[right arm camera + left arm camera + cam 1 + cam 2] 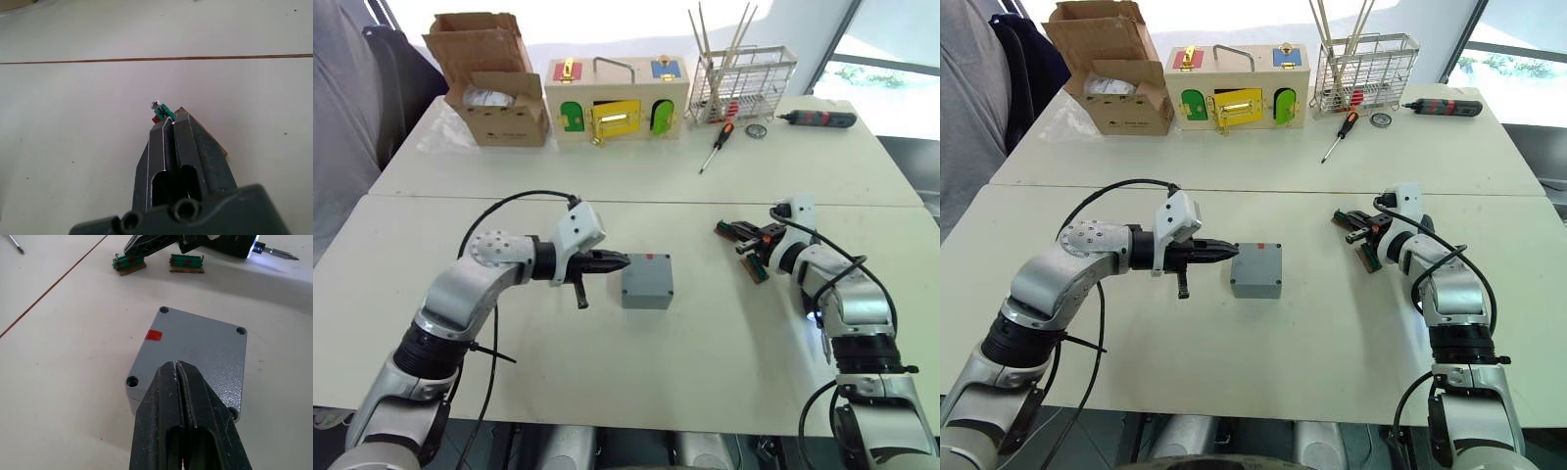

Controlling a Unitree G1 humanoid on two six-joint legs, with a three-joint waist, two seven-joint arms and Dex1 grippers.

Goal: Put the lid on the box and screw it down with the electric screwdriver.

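Note:
The grey box [647, 297] stands in the middle of the near table. The lid [205, 347] lies flat on top of it, its corner screw holes open and a red mark [153, 335] near one corner. My left gripper [623, 261] is shut, its tips at the lid's left edge. Further right, my right gripper [734, 233] is shut, with a small green block [164, 110] carrying a screw right at its tips. The electric screwdriver [234, 247] is a black body with a lit tip and a metal bit [281, 255], and it shows beside my right arm.
Two green-and-brown blocks [186, 263] lie under my right gripper. On the far table stand a cardboard box [494, 83], a wooden box with coloured doors [617, 111] and a wire rack [742, 83]. A red-and-black manual screwdriver [716, 147] and a slim black tool [818, 118] lie there too.

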